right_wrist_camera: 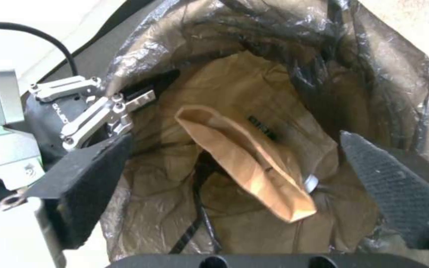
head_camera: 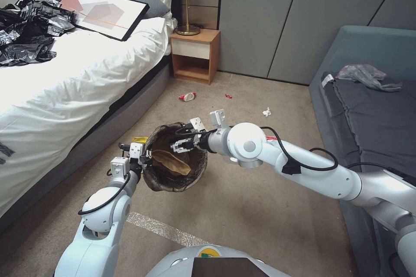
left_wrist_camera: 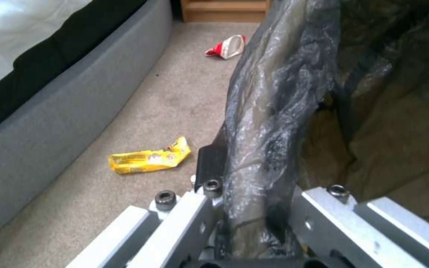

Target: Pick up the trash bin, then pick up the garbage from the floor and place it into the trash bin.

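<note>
The trash bin (head_camera: 171,187), lined with a dark bag (right_wrist_camera: 373,74), hangs above the carpet. My left gripper (head_camera: 145,156) (left_wrist_camera: 254,204) is shut on its left rim. A brown paper bag (head_camera: 171,162) (right_wrist_camera: 244,156) lies inside the bin. Over the bin's mouth, my right gripper (head_camera: 178,146) (right_wrist_camera: 239,175) is open with its black pads (right_wrist_camera: 393,178) either side of the bag and not touching it. On the floor lie a yellow wrapper (left_wrist_camera: 150,160) (head_camera: 139,140), a red-and-white paper cup (head_camera: 187,96) (left_wrist_camera: 227,46), a small red scrap (head_camera: 228,95) and a white tissue wad (head_camera: 266,112).
A bed (head_camera: 65,95) runs along the left with black and silver sheeting (head_camera: 26,30) and a framed picture (head_camera: 86,6) on it. A wooden nightstand (head_camera: 195,54) stands behind. A grey sofa (head_camera: 368,112) with a see-through plastic bag (head_camera: 366,75) lines the right.
</note>
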You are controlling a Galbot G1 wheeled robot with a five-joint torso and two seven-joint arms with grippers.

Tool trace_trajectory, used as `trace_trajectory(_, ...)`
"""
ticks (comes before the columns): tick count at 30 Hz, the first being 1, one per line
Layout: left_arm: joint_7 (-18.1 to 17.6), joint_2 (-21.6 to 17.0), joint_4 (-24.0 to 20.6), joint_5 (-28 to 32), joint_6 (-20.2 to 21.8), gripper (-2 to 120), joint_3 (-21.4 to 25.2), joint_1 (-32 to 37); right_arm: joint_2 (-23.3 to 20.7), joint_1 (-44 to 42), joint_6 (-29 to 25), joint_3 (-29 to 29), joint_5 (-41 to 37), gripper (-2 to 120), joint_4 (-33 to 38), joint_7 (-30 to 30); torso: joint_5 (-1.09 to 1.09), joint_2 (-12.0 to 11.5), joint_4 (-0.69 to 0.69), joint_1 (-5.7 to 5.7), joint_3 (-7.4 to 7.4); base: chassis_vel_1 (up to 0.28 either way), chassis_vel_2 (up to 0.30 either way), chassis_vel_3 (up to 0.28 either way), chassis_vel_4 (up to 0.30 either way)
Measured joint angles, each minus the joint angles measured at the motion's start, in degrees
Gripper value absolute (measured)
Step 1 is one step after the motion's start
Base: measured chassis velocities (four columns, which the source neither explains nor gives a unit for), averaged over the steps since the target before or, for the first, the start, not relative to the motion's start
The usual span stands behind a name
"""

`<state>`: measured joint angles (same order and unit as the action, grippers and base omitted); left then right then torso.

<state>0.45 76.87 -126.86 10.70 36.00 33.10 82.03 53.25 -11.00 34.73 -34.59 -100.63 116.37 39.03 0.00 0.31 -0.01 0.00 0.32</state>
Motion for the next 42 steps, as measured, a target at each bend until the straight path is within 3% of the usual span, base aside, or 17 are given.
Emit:
trace_trajectory(15,0.0,-0.1,-0.1,0.0,0.0,2,0.0,0.2,0.2,-0.1,-0.1,1.4,0.3,100,0.0,0.4,0.0,0.0,0.01,0.0,0.0,0.0,0.0,0.0,0.0)
trace_trajectory(17,0.1,-0.3,-0.5,0.0,0.0,2,0.0,0.2,-1.8,-1.0,-1.4,8.0,2.9,100,2.1,-1.4,0.0,0.0,0.01,0.0,0.0,0.0,0.0,0.0,0.0)
trace_trajectory(18,0.1,-0.3,-0.5,0.0,0.0,2,0.0,0.2,-1.8,-1.0,-1.4,8.0,2.9,100,2.1,-1.4,0.0,0.0,0.01,0.0,0.0,0.0,0.0,0.0,0.0)
trace_trajectory(20,-0.1,-0.4,-0.9,0.2,0.0,2,0.2,0.5,-7.5,-8.6,-5.7,19.6,17.4,100,4.2,-4.7,0.02,0.0,0.01,0.0,0.0,0.0,0.0,0.0,0.0)
trace_trajectory(22,-0.7,-0.6,-1.2,1.0,0.0,2,0.2,0.7,-12.3,-15.6,-11.2,25.6,29.3,100,4.9,-6.9,0.05,0.0,-0.01,0.0,0.0,0.0,0.0,0.0,0.0)
trace_trajectory(23,-0.7,-0.6,-1.2,1.0,0.0,2,0.2,0.7,-12.3,-15.6,-11.2,25.6,29.3,100,4.9,-6.9,0.05,0.0,-0.01,0.0,0.0,0.0,0.0,0.0,0.0)
trace_trajectory(24,-0.8,-0.7,-1.2,1.2,0.0,2,0.2,0.7,-13.9,-19.1,-13.2,29.4,35.4,100,5.0,-7.9,0.04,0.0,-0.03,0.0,0.0,0.0,0.0,0.0,0.0)
trace_trajectory(26,-1.0,-1.0,-1.2,1.5,0.0,2,-0.1,0.7,-15.1,-32.6,-17.5,43.8,48.1,100,5.8,-8.7,0.02,0.0,-0.01,0.0,-0.01,0.0,0.0,0.0,0.0)
trace_trajectory(27,-1.0,-1.0,-1.2,1.5,0.0,2,-0.1,0.7,-15.1,-32.6,-17.5,43.8,48.1,100,5.8,-8.7,0.02,0.0,-0.01,0.0,-0.01,0.0,0.0,0.0,0.0)
trace_trajectory(29,-1.1,-0.9,-1.2,1.4,0.0,2,-0.5,0.8,-13.3,-41.3,-19.2,52.7,53.3,100,5.8,-8.9,0.04,0.0,0.0,0.0,0.0,0.0,0.0,0.0,0.0)
trace_trajectory(30,-1.1,-0.8,-1.2,1.3,-0.2,2,-0.7,0.8,-10.2,-48.7,-21.3,60.3,59.1,100,5.5,-10.0,-0.01,0.0,-0.01,-0.01,-0.01,0.0,0.0,0.0,0.0)
trace_trajectory(31,-1.1,-0.8,-1.2,1.3,-0.2,2,-0.7,0.8,-10.2,-48.7,-21.3,60.3,59.1,100,5.5,-10.0,-0.01,0.0,-0.01,-0.01,-0.01,0.0,0.0,0.0,0.0)
trace_trajectory(34,-1.2,-0.5,-1.3,1.2,-0.5,2,-0.9,1.2,-2.8,-60.5,-26.9,69.7,72.5,100,3.5,-14.8,0.05,0.0,-0.03,-0.01,-0.01,0.0,0.0,0.0,0.0)
trace_trajectory(35,-1.2,-0.5,-1.3,1.2,-0.5,2,-0.9,1.2,-2.8,-60.5,-26.9,69.7,72.5,100,3.5,-14.8,0.05,0.0,-0.03,-0.01,-0.01,0.0,0.0,0.0,0.0)
trace_trajectory(36,-1.4,-0.3,-1.3,1.2,-0.7,2,-0.9,1.5,1.3,-65.4,-31.7,72.7,81.3,100,2.0,-17.3,0.0,0.0,0.0,-0.01,-0.01,0.0,0.0,0.0,0.0)
trace_trajectory(38,-1.4,0.0,-1.3,1.2,-0.9,2,-0.9,1.8,9.4,-70.7,-37.8,74.7,90.2,100,0.5,-18.8,0.01,0.0,-0.03,-0.01,-0.01,0.0,0.0,0.0,0.0)
trace_trajectory(42,-1.4,0.1,-1.3,1.2,-0.9,2,-0.9,1.9,11.5,-71.7,-38.7,74.8,91.5,100,0.4,-18.9,0.01,0.0,-0.02,-0.01,-0.01,0.0,0.0,0.0,0.0)
